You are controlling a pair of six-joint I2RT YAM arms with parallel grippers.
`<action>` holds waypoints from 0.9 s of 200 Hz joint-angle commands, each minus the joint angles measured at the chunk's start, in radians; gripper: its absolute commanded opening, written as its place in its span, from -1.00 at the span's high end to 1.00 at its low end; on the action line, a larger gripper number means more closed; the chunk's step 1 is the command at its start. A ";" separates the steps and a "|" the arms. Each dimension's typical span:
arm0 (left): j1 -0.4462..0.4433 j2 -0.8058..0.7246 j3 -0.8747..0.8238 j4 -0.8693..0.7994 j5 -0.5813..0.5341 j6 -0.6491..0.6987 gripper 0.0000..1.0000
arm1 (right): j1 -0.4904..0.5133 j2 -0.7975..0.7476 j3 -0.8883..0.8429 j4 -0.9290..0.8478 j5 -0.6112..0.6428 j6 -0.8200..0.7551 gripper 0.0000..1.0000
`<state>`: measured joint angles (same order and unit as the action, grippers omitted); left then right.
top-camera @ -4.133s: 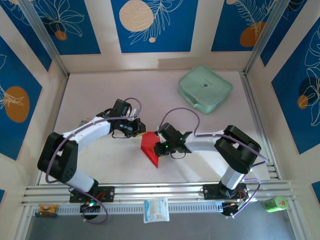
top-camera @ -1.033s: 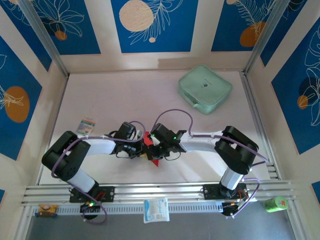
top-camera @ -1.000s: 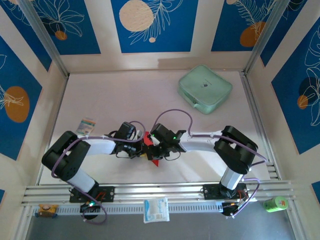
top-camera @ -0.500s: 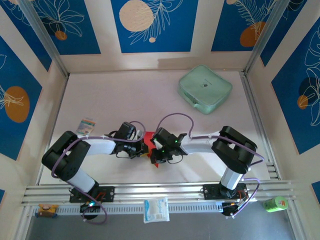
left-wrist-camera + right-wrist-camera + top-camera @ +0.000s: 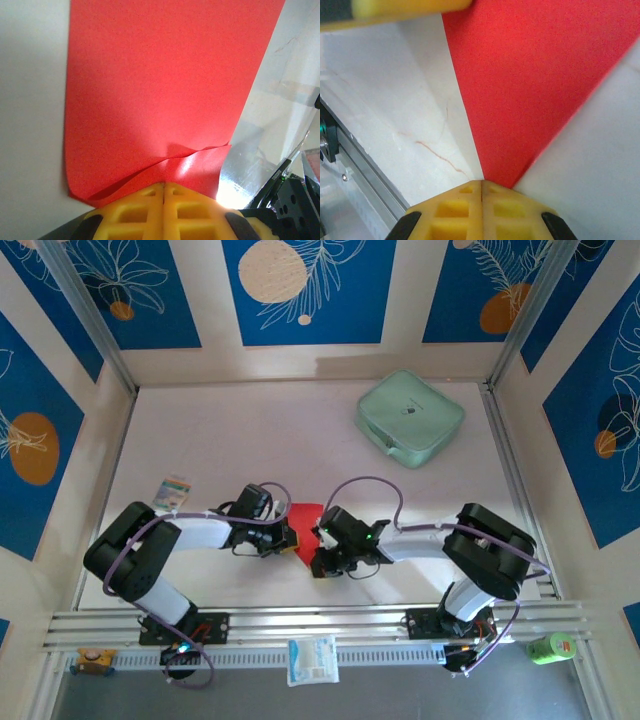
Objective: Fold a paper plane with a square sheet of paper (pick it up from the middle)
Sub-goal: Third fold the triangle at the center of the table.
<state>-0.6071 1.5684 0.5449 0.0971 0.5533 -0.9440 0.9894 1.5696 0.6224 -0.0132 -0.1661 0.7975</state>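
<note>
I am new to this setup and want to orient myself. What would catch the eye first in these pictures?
The red paper stands out first. It lies at the near middle of the table, and the left pincer and the right pincer are both shut on its edges. Next comes the mint case at the far right of the table, apart from the arms.

Left hand, right hand, both clamped.
</note>
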 commanded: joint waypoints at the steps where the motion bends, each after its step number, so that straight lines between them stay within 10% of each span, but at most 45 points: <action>1: -0.005 0.042 -0.023 -0.082 -0.078 0.007 0.97 | 0.016 -0.019 -0.055 -0.085 -0.023 0.014 0.92; 69: -0.011 -0.025 -0.102 0.030 -0.140 -0.119 0.99 | -0.017 -0.183 -0.001 -0.113 0.004 0.009 0.91; 180: -0.052 -0.130 -0.140 0.043 -0.232 -0.166 0.96 | -0.091 0.141 0.187 -0.086 -0.061 0.007 0.88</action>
<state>-0.6533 1.4342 0.4103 0.2195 0.3649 -1.1210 0.9146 1.6852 0.8082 -0.0753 -0.1917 0.8047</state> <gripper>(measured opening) 0.064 0.066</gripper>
